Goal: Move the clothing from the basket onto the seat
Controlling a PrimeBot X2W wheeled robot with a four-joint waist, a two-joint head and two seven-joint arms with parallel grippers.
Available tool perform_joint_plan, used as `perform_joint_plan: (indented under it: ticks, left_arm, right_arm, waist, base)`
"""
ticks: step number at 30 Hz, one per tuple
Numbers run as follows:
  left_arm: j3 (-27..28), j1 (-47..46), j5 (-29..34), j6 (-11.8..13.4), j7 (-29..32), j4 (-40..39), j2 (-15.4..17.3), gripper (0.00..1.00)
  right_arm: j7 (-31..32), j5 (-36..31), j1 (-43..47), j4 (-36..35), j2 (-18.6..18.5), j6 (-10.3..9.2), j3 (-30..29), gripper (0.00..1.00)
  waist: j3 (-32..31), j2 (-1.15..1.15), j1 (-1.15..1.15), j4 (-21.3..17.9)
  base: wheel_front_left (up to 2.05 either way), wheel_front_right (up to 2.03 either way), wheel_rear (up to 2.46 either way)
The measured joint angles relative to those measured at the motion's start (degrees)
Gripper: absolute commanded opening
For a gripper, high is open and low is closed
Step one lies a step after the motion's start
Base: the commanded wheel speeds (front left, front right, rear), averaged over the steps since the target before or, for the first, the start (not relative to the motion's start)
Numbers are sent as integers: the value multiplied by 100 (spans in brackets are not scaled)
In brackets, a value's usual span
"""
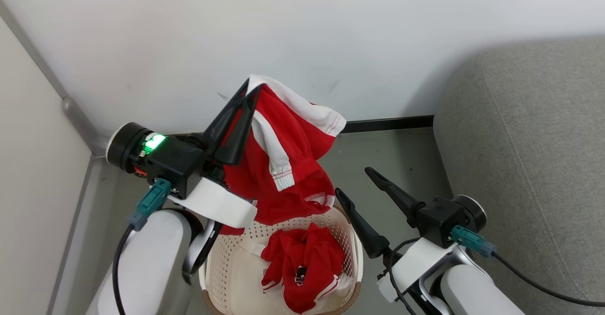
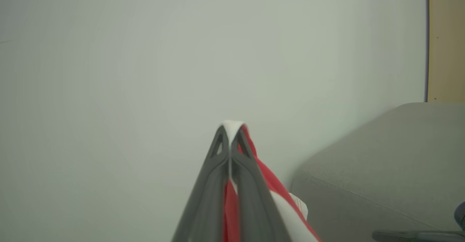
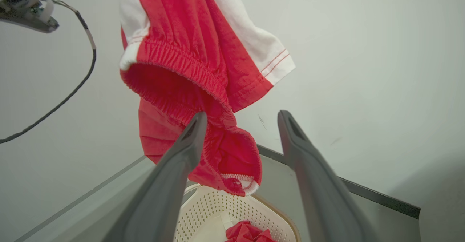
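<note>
The left gripper (image 1: pixel 251 87) clamps the shorts (image 1: pixel 283 163), dangling above the basket (image 1: pixel 227 267); the seat (image 1: pixel 529 140) lies to its right, past the right gripper (image 1: pixel 353 180), which gapes empty

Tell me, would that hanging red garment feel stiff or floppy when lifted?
Probably floppy: the garment droops in folds below the left pincer. Likely light: a pinch at one white edge holds it all. Its hem hangs near the basket, so it might snag.
</note>
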Motion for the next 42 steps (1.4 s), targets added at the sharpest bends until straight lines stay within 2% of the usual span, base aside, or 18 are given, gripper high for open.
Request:
perform_joint_plan:
  ticks: [16, 17, 18, 19, 21, 30, 31, 32, 33, 42]
  left_arm:
    - [-485, 0, 1, -53, 383, -563, -32, 0]
    - [-501, 0, 0, -53, 390, -592, -32, 0]
    - [-520, 0, 0, -53, 393, -626, -33, 0]
    - [-534, 0, 0, -53, 426, -657, -34, 0]
    - [-558, 0, -1, -53, 465, -693, -40, 0]
    - [-573, 27, -125, -46, 604, -721, -58, 0]
    - [-573, 33, -125, -44, 644, -708, -59, 9]
    - [-571, 49, -124, -37, 643, -701, -59, 52]
    - [-564, 72, -124, -27, 656, -692, -59, 100]
    - [-532, 107, -55, 58, 765, -679, -42, 100]
  right_arm:
    - [0, -43, -14, 98, -1, 0, 110, 100]
    - [0, -44, -15, 107, -1, 0, 131, 83]
    - [1, -44, -16, 124, -1, 0, 153, 45]
    - [0, -44, -16, 144, -1, 0, 179, 35]
    - [1, -44, -18, 190, -1, 0, 265, 0]
    - [1, -37, -42, 158, -1, 0, 307, 0]
    - [1, -36, -47, 130, -1, 0, 288, 0]
    - [1, -35, -47, 84, -1, 1, 256, 0]
    - [1, -33, -53, 44, -1, 0, 215, 0]
    - [1, -34, -161, -191, -2, 0, -15, 0]
  waist:
    - [-48, 0, 0, 16]
    - [-48, 0, 0, 15]
    - [-48, 0, 0, 15]
    - [-48, 0, 0, 14]
    - [-47, 0, 0, 12]
    - [-20, 0, 0, -19]
    - [-15, 0, 0, -24]
    - [-11, 0, 0, -31]
    - [-7, 0, 0, -37]
    - [17, 0, 0, -98]
  base:
    - [0, 0, 0]
    - [0, 0, 0]
    - [0, 0, 0]
    - [0, 0, 0]
    - [0, 0, 0]
    - [0, 0, 0]
    - [0, 0, 0]
    - [0, 0, 0]
    - [0, 0, 0]
    - [0, 0, 0]
